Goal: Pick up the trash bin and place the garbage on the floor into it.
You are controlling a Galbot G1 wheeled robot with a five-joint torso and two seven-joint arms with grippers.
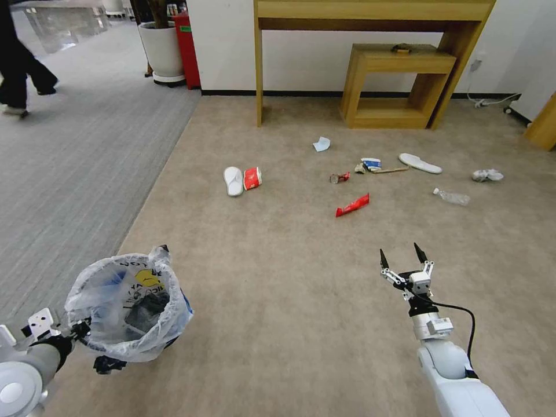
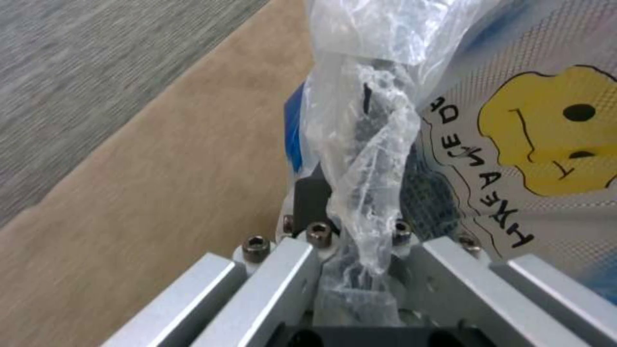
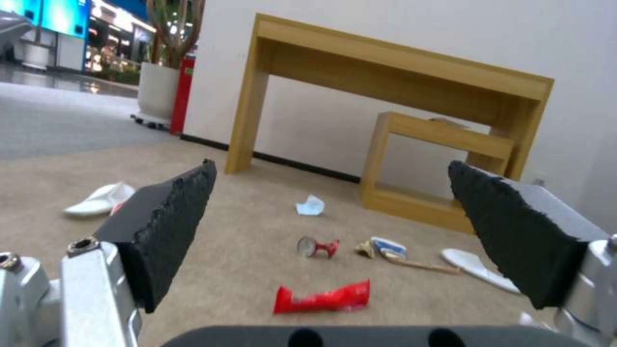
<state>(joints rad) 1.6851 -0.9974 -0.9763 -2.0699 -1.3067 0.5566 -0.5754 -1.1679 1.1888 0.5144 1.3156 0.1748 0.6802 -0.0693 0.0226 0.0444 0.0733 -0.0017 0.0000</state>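
Observation:
The trash bin (image 1: 128, 307), whitish with a crinkly printed bag (image 2: 514, 144), is at the lower left of the head view. My left gripper (image 1: 81, 333) (image 2: 356, 226) is shut on its rim and bag. The garbage lies ahead on the beige floor (image 1: 278, 301): a white slipper (image 1: 233, 180) beside a red wrapper (image 1: 252, 178), a tissue (image 1: 321, 143), a crushed can (image 1: 339, 177), a long red wrapper (image 1: 352, 205) (image 3: 321, 299), a paper cup (image 1: 370, 164), a stick (image 1: 391, 170), a second slipper (image 1: 420, 163), a bottle (image 1: 452, 197) and a white wad (image 1: 486, 174). My right gripper (image 1: 403, 258) (image 3: 331, 167) hovers open short of the long wrapper.
A tall wooden console (image 1: 370, 11) and a low wooden bench (image 1: 394, 87) stand against the back wall. A white planter (image 1: 162, 52) and a red box (image 1: 188, 49) sit at the back left. Grey striped carpet (image 1: 69, 162) runs along the left. A cable (image 1: 492, 101) lies by the right wall.

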